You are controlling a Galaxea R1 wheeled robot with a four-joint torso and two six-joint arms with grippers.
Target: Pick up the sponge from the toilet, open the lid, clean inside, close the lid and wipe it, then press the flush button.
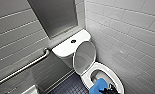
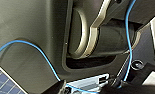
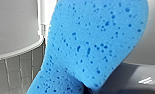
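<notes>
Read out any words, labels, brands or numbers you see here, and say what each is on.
No readable text anywhere. The toilet, lid, flush button, sponge and wall tiles show no print.
A small pale mark beside the sponge in the right wrist view is too blurred to tell.

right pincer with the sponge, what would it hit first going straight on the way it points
Most likely the inner wall of the toilet bowl: the right pincer holds the sponge over it; depth unclear.
</notes>
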